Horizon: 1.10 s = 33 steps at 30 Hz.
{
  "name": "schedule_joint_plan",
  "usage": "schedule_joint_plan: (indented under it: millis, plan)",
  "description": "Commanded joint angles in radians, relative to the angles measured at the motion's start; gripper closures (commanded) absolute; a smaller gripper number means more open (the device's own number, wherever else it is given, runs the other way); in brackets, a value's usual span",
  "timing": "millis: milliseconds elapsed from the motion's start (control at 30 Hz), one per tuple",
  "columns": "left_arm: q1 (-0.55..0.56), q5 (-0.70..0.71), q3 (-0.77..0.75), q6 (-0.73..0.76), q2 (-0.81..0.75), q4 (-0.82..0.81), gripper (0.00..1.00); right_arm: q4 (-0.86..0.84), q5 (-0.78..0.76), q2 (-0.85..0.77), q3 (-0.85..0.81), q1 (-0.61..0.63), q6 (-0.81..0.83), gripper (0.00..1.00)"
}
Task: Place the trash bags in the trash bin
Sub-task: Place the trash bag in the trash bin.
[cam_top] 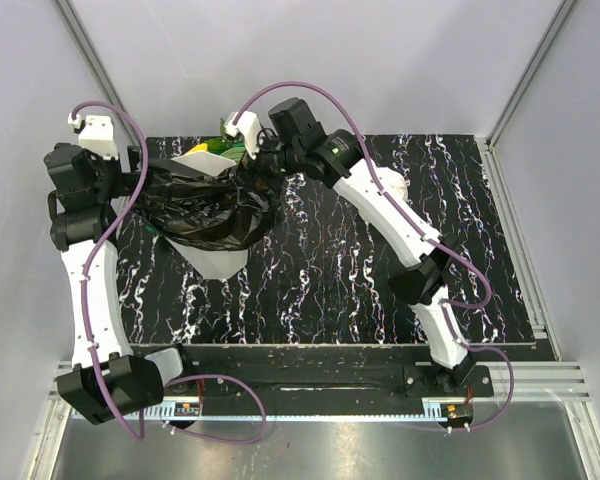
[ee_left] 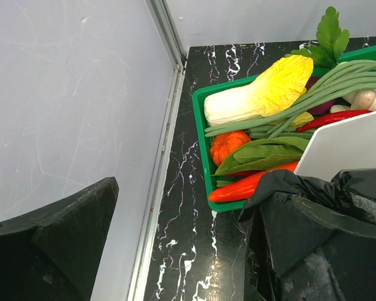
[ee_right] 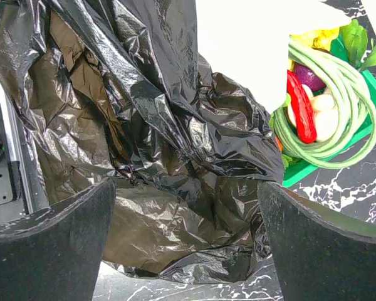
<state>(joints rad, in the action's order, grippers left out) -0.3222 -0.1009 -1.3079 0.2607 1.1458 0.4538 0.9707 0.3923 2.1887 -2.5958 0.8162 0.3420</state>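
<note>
Right gripper [ee_right: 187, 216] splayed wide over trash bags [ee_right: 163, 125] (left gripper [ee_left: 188, 251] splayed too).

Bright, even light, faint shadows, sheen on trash bags [ee_right: 169, 119], sharp focus

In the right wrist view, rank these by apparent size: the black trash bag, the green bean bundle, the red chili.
1. black trash bag, filling most of the frame, though it is also nearest the camera
2. green bean bundle
3. red chili, clearly smallest
</note>
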Motion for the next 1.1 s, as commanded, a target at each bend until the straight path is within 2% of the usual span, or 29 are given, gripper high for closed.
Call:
schedule_joint_plan:
  millis: [0, 233, 700, 1000, 1067]
  plan:
    - [-0.008, 0.020, -0.042, -0.017, 0.003, -0.064, 0.01, -0.038, 0.033, 0.019, -0.049, -0.018, -0.057, 0.01]
    - [-0.015, 0.043, -0.030, -0.049, 0.017, -0.104, 0.01, -0.070, 0.036, 0.057, -0.087, -0.049, -0.115, 0.00]
    - [-0.018, 0.122, -0.013, -0.087, 0.063, -0.130, 0.01, -0.118, 0.148, 0.088, -0.115, -0.106, -0.233, 0.00]
    - [-0.018, 0.106, 0.035, -0.071, 0.080, -0.138, 0.01, -0.124, 0.180, 0.131, -0.139, -0.112, -0.233, 0.00]
    - [-0.018, 0.106, 0.044, -0.066, 0.078, -0.139, 0.01, -0.133, 0.181, 0.135, -0.138, -0.114, -0.230, 0.07]
